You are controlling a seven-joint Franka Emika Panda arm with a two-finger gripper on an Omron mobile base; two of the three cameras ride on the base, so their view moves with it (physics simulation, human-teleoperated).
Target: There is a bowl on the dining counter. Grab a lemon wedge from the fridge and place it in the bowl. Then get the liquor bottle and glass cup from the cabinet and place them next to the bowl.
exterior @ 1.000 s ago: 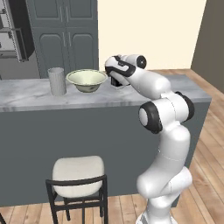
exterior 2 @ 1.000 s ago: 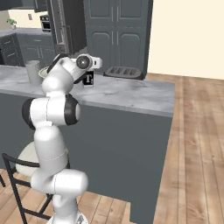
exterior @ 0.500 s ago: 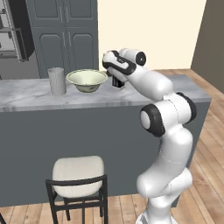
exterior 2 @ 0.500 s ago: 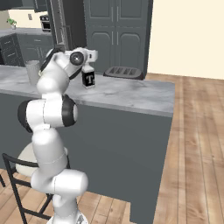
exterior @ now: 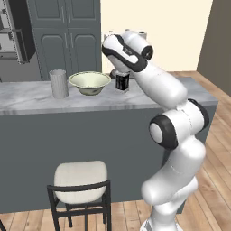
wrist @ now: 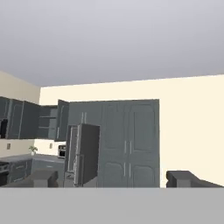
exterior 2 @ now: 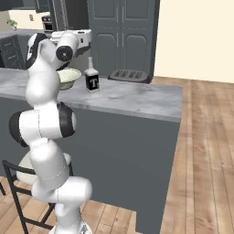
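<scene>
One bowl [exterior: 89, 82], one glass cup [exterior: 58, 84] and one liquor bottle [exterior 2: 92, 77] are counted on the dining counter [exterior: 135, 99]. In the left base view the cup is seen at the left, the bowl just to its right, and the bottle just beside the bowl on its far side from the cup; all three stand upright on the marble top, and the bottle's black label with the white "T" is faced toward the right base camera. One toaster [exterior 2: 127, 75] is seen behind the counter's far edge, and one stool [exterior: 80, 182] with a pale seat is placed before the dark panel front.

The arm is raised from the base, bent at the elbow and folded back over the counter, with the hand lifted above the bottle and apart from it. The gripper [wrist: 112, 179] is pointed out level across the room, so that one fridge [wrist: 85, 153] with its door swung ajar and one open cabinet [wrist: 49, 122] are seen beyond it. The two fingertips [wrist: 41, 178] are spread wide, with nothing held between them.
</scene>
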